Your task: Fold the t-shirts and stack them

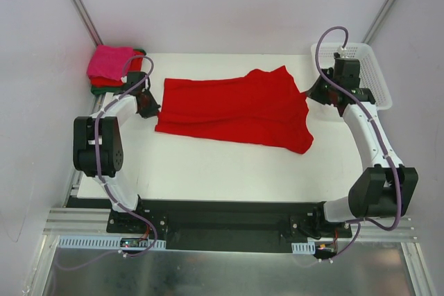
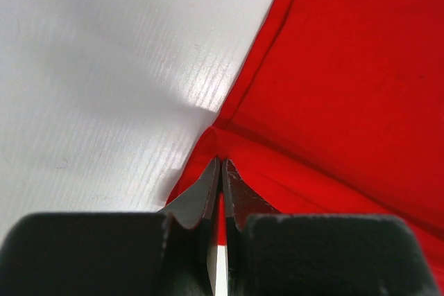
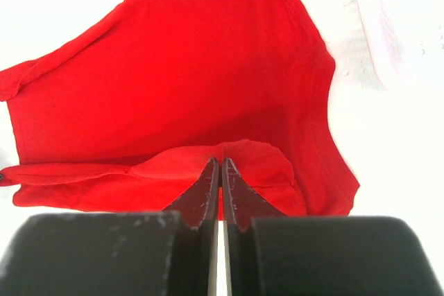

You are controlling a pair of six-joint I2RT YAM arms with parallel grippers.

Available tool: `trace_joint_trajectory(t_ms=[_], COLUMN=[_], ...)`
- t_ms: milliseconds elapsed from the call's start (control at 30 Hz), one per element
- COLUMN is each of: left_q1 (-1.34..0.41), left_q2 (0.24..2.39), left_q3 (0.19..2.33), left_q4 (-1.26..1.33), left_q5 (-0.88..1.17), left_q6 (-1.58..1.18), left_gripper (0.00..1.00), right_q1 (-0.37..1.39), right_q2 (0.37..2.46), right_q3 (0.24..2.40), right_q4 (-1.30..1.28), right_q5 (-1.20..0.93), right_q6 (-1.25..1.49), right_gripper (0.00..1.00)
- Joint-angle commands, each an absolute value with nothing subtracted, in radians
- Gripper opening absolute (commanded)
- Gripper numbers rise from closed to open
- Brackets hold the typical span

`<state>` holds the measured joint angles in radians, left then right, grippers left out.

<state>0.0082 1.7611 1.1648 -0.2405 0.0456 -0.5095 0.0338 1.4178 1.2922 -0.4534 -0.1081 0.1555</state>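
A bright red t-shirt (image 1: 236, 109) lies spread across the middle of the white table, stretched between both arms. My left gripper (image 1: 154, 107) is shut on the shirt's left edge; the left wrist view shows a corner of red cloth (image 2: 333, 88) pinched between the tips (image 2: 220, 161). My right gripper (image 1: 311, 93) is shut on the shirt's right edge, and in the right wrist view a fold of the shirt (image 3: 208, 74) is caught between the tips (image 3: 220, 161). A folded stack sits at the back left: a hot pink shirt (image 1: 111, 62) on top, red and dark green ones (image 1: 142, 52) under it.
A white lattice basket (image 1: 371, 67) stands at the back right, just behind my right arm. Bare white table surface (image 1: 229, 171) lies in front of the shirt. Grey walls close in on the left, right and back.
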Motion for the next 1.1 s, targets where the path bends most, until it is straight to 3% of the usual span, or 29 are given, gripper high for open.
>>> trace_joint_trajectory(t_ms=[0,533,567,600,633,700,733,800,833,933,1067], left_q1=[0.012,0.015,0.014,0.014,0.014,0.014,0.014,0.014,0.014,0.012,0.014], left_q2=[1.775,1.877,1.882,1.891,1.896,1.898,1.891,1.872,1.862,1.816,1.727], left_q3=[1.209,1.333,1.342,1.344,1.347,1.341,1.333,1.309,1.301,1.267,1.192], left_q4=[-0.209,-0.146,-0.141,-0.135,-0.132,-0.118,-0.112,-0.095,-0.092,-0.091,-0.086], left_q5=[0.061,0.149,0.153,0.161,0.166,0.166,0.163,0.143,0.134,0.101,0.069], left_q6=[-0.517,-0.492,-0.492,-0.492,-0.494,-0.500,-0.502,-0.506,-0.508,-0.511,-0.525], left_gripper=[0.00,0.00,0.00,0.00,0.02,0.25,0.50,0.63,0.79,0.99,0.99], right_q1=[0.038,0.041,0.041,0.041,0.041,0.046,0.048,0.049,0.049,0.054,0.069], right_q2=[1.430,1.505,1.511,1.512,1.514,1.508,1.503,1.480,1.476,1.445,1.390], right_q3=[1.310,1.342,1.342,1.342,1.342,1.338,1.333,1.324,1.321,1.324,1.310], right_q4=[-0.423,-0.422,-0.422,-0.422,-0.422,-0.420,-0.419,-0.416,-0.414,-0.428,-0.443], right_q5=[-0.084,-0.051,-0.051,-0.051,-0.049,-0.043,-0.037,-0.020,-0.017,-0.011,-0.012], right_q6=[0.135,0.117,0.114,0.110,0.109,0.101,0.100,0.095,0.091,0.084,0.086], right_gripper=[0.01,0.02,0.07,0.25,0.34,0.51,0.55,0.61,0.63,0.64,0.65])
